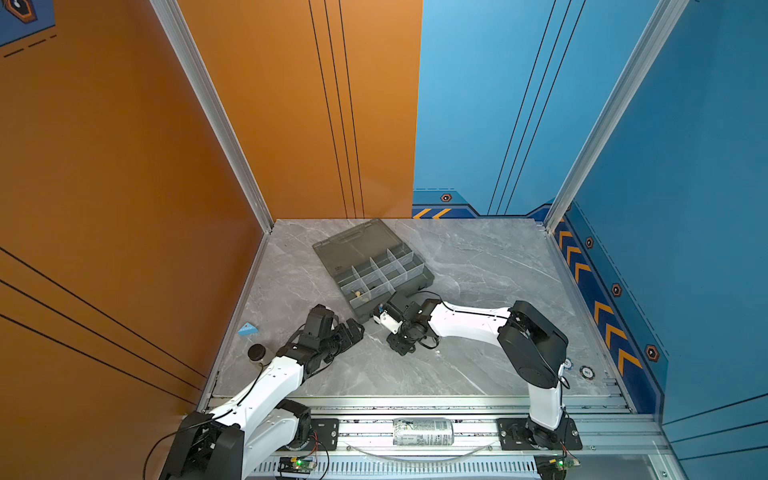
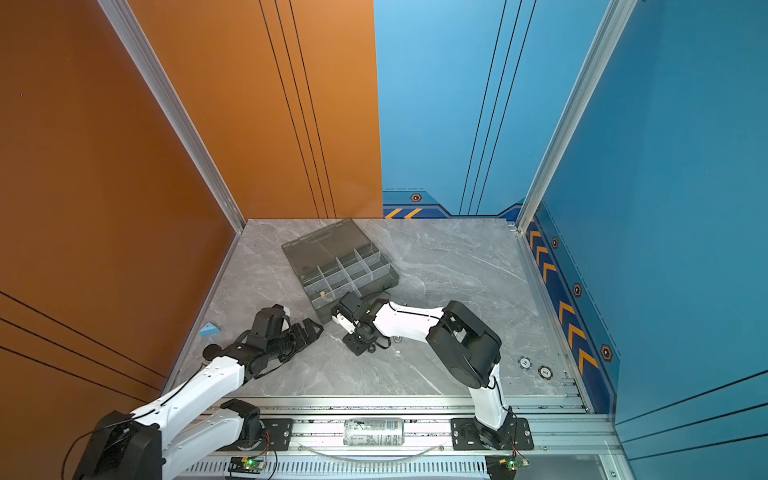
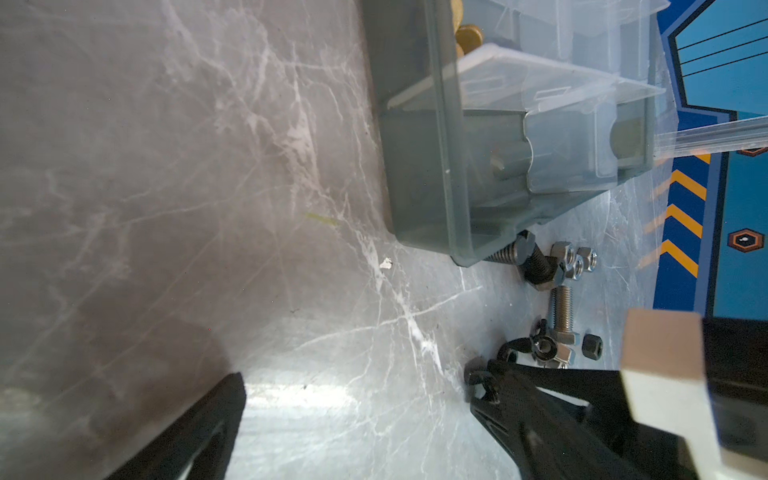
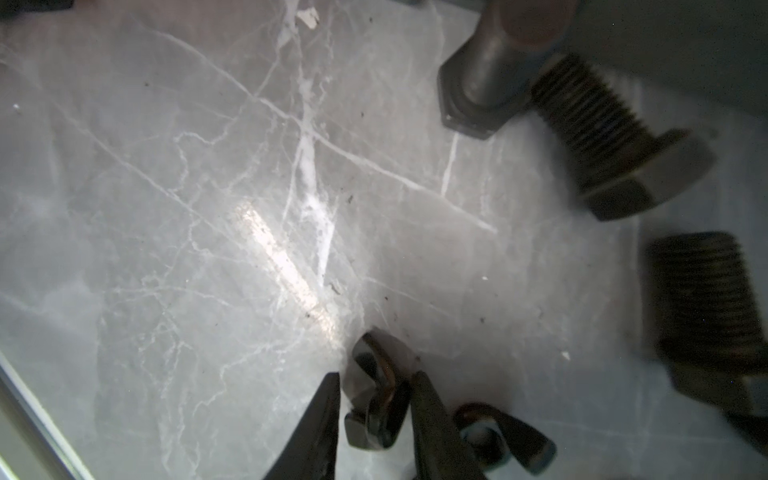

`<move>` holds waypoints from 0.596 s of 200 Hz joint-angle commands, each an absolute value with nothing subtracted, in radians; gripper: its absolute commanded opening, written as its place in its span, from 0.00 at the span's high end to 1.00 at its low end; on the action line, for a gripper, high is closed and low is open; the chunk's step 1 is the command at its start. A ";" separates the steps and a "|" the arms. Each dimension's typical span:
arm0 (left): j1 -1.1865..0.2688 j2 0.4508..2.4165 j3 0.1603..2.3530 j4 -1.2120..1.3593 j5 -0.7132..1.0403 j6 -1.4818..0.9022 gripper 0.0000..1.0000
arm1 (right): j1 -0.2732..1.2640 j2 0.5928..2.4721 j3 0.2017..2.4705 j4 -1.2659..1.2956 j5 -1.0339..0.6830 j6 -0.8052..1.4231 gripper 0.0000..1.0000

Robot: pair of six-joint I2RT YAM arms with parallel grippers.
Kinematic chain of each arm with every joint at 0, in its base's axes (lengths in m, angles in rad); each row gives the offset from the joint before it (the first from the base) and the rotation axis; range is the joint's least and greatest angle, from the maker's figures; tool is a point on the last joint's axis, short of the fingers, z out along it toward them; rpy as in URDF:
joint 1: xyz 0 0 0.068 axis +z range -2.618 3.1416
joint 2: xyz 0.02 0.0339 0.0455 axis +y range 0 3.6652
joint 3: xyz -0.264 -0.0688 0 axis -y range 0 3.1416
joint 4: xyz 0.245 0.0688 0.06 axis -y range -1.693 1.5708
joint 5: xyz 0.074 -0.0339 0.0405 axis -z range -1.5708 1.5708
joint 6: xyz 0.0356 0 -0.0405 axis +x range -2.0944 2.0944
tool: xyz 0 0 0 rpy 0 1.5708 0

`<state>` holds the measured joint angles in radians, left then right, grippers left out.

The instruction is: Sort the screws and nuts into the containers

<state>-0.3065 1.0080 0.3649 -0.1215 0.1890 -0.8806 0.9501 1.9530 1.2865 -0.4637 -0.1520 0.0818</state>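
The right end effector (image 4: 376,376) has its slim black fingers either side of a glossy black wing nut (image 4: 376,409) on the veined grey worktop (image 4: 166,208). Pinched or not, can't tell. Coarse-threaded dark hex bolts (image 4: 602,137) lie nearby, just beside the smoky organizer box (image 1: 374,266). The left end effector (image 1: 356,328) hovers, fingers spread apart.

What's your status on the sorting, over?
Left hand open, empty. Right hand straddles black wing nut on table, grip unconfirmed. Second wing nut right beside it; screws by organizer box unsorted.
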 commanded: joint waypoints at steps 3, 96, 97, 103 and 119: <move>-0.298 1.008 0.367 -0.118 0.208 -0.876 0.02 | 0.946 1.961 1.273 -0.499 -0.132 0.087 0.74; -0.298 1.005 0.358 -0.115 0.208 -0.877 0.03 | 0.904 1.904 1.307 -0.479 -0.213 0.077 1.00; -0.298 1.005 0.358 -0.116 0.208 -0.877 0.02 | 0.904 1.904 1.307 -0.479 -0.213 0.077 1.00; -0.297 1.004 0.358 -0.115 0.209 -0.878 0.02 | 0.896 1.899 1.319 -0.479 -0.234 0.074 1.00; -0.297 1.003 0.357 -0.114 0.210 -0.878 0.02 | 0.875 1.892 1.356 -0.479 -0.278 0.067 1.00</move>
